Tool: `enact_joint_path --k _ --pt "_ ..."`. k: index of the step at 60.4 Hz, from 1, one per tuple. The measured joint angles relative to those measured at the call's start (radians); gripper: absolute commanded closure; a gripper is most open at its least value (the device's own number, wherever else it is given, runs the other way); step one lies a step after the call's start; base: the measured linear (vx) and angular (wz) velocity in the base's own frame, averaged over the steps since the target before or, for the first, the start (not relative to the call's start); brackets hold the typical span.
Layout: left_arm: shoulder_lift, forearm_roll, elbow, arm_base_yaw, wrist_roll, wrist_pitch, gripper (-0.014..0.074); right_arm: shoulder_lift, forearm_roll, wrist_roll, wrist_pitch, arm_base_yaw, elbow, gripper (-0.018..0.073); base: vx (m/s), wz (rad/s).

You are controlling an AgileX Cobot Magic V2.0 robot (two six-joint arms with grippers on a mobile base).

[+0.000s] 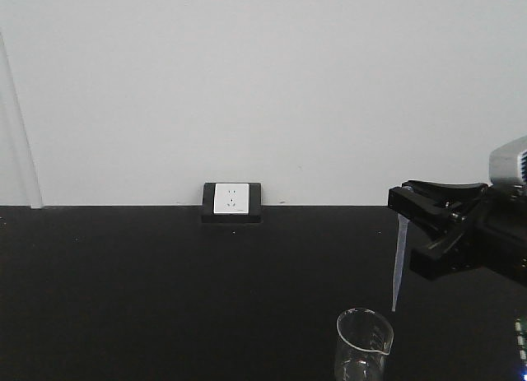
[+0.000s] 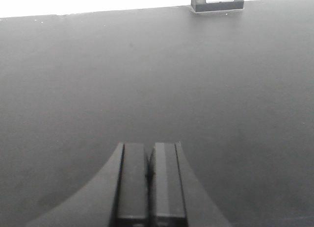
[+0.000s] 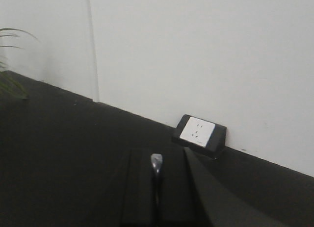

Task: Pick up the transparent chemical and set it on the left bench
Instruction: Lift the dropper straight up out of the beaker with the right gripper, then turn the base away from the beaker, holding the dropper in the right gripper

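Note:
My right gripper (image 1: 401,206) is shut on the transparent chemical, a thin clear pipette (image 1: 398,262). The pipette hangs down from the jaws, its tip just above and right of the glass beaker (image 1: 363,344). In the right wrist view the pipette's rounded end (image 3: 156,161) shows between the closed fingers of that gripper (image 3: 157,163). My left gripper (image 2: 149,156) is shut and empty, low over the black benchtop (image 2: 147,75). The left bench with white bins is out of view.
A white wall socket in a black housing (image 1: 231,202) sits at the back of the black bench against the white wall; it also shows in the right wrist view (image 3: 199,134). Plant leaves (image 3: 10,80) show at the far left of that view.

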Motion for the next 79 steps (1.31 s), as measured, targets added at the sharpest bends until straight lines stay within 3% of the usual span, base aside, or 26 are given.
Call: enact_joint_path --k 7,16,33,79 --pt "0.0 0.0 0.0 0.0 0.0 0.0 0.06 -0.096 -0.166 0.188 -0.02 0.0 0.048 0.0564 0.0 0.0" --pt "0.0 0.0 0.0 0.0 0.0 0.0 0.06 -0.229 -0.221 0.269 -0.01 0.0 0.193 0.0564 0.0 0.0" --pt "0.0 0.0 0.0 0.0 0.0 0.0 0.06 -0.391 -0.219 0.279 0.032 0.0 0.33 0.0564 0.0 0.0" --pt "0.0 0.0 0.0 0.0 0.0 0.0 0.06 -0.409 -0.219 0.28 0.035 0.0 0.336 0.0564 0.0 0.01"
